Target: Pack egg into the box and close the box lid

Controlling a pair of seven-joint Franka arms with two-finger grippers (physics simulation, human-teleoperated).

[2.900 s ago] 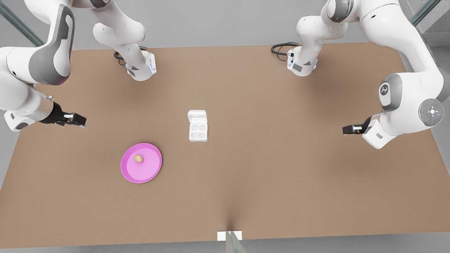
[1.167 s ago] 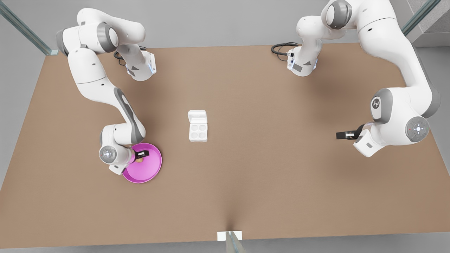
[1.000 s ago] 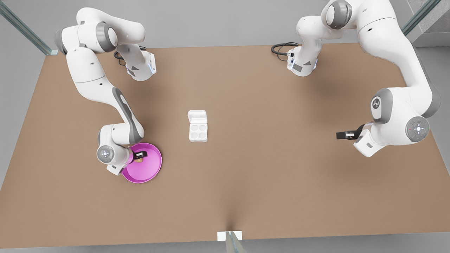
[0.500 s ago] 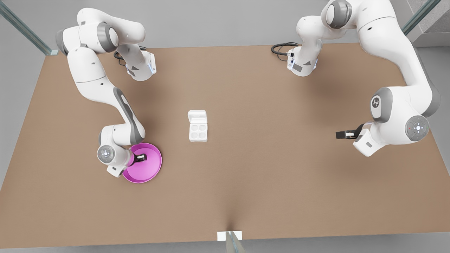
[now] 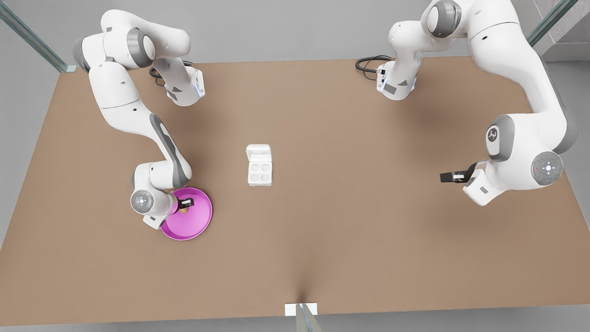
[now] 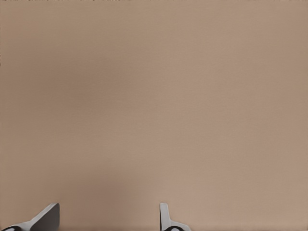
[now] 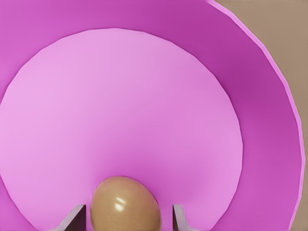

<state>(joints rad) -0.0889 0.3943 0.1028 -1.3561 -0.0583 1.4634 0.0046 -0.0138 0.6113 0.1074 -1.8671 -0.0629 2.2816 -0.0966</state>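
tan egg (image 7: 125, 204) sits on pink plate (image 7: 269, 144) dead between right gripper (image 7: 129, 216) fingertips, jaws apart, gaps both sides; box (image 5: 259, 171) well off; left gripper (image 6: 108, 219) waits, spread

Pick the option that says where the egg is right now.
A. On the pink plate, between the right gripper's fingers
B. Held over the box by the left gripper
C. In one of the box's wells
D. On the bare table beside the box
A: the right wrist view shows the egg on the pink plate between the right gripper fingers, gaps on both sides; the box wells are empty.
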